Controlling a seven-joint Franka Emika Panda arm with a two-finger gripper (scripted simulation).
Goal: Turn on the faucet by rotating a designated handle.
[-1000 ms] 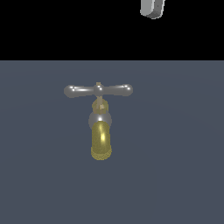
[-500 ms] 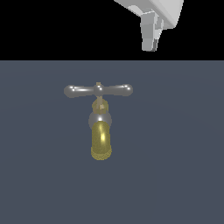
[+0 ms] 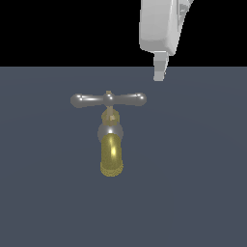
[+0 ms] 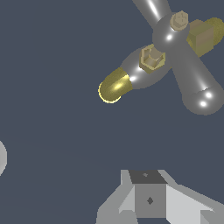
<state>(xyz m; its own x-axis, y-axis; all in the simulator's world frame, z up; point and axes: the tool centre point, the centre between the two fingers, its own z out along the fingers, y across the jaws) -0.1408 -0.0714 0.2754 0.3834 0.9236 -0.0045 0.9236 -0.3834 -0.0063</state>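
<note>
My gripper [image 3: 158, 72] hangs above and toward the exterior view's right of the handle [image 3: 108, 100], clear of it. Crossbar's long axis runs left-right in that view; its right-hand bulb is nearest me. Faucet [image 3: 111, 144] stands mid-surface. Finger spacing: can't tell, as the fingertips are cropped in the wrist view.

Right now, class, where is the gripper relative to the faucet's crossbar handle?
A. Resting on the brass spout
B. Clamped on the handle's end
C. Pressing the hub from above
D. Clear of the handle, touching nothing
D: in the exterior view the gripper hangs above the handle, off its exterior-view right end, with open surface between them.
</note>
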